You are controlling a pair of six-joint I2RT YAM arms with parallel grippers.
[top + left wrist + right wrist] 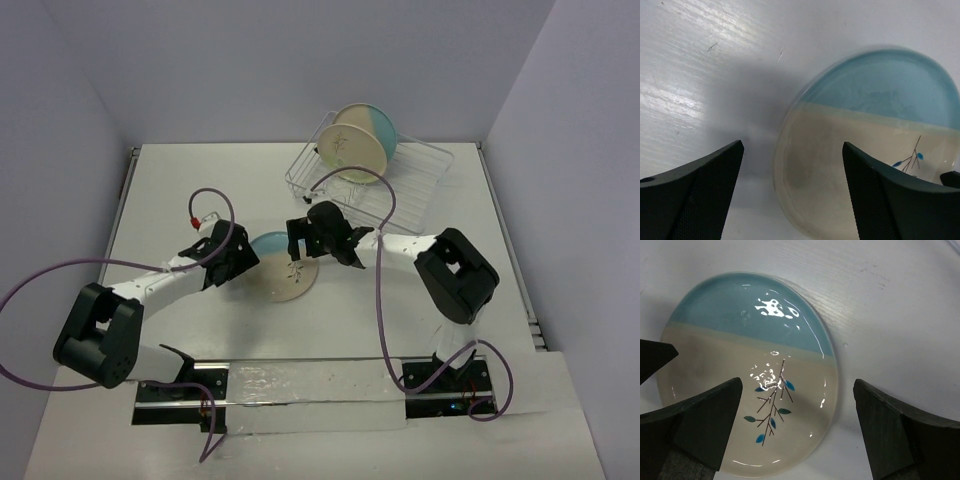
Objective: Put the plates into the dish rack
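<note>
At least two plates (pixel 352 148) are seen stood upright in the dish rack (pixel 425 170) at the far right, while one cream-and-blue sprig plate (pixel 290 272) is found flat at mid-table (pixel 200 180), flanked by the left gripper (pixel 793 145) and right gripper (pixel 797 384), both spread wide and holding nothing.

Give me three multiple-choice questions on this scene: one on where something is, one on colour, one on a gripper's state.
1. The flat plate lies: A in the rack; B on the table; C in a gripper.
2. Its colours: A red and black; B green; C cream and light blue.
3. The right gripper is: A open; B shut on the plate; C shut on the rack.
B, it rests flat on the table; C, both wrist views show this; A, its jaws stand apart.
</note>
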